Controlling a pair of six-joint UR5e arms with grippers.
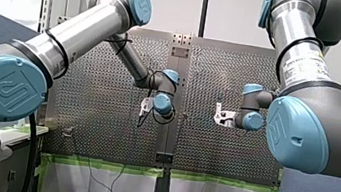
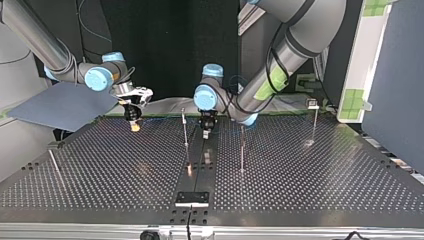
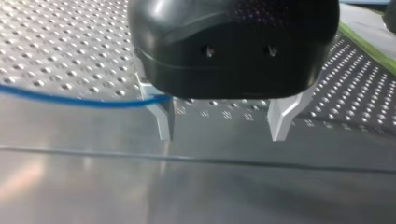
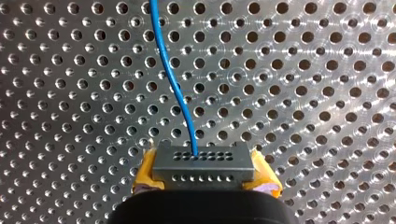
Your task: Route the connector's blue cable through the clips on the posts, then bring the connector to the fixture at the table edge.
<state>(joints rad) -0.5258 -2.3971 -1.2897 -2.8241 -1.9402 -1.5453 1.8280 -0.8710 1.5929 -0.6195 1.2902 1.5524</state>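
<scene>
In the right wrist view my right gripper (image 4: 205,181) has its yellow pads (image 4: 145,173) shut on a grey connector (image 4: 201,158). A blue cable (image 4: 172,79) leaves the connector's face and runs ahead over the perforated plate. In the top view this gripper (image 2: 134,125) hangs at the far left. My left gripper (image 3: 220,138) stands open just above the smooth centre strip, with nothing between its metal fingers (image 3: 164,122). The blue cable (image 3: 70,99) passes beside one finger, at its outer side. In the top view the left gripper (image 2: 205,131) is close to a thin post (image 2: 185,131).
More thin posts stand on the table (image 2: 310,200): one just right of centre (image 2: 242,150), one with a clip head at the far right (image 2: 314,122), and one at the left edge (image 2: 54,164). A black fixture (image 2: 192,198) sits at the near edge.
</scene>
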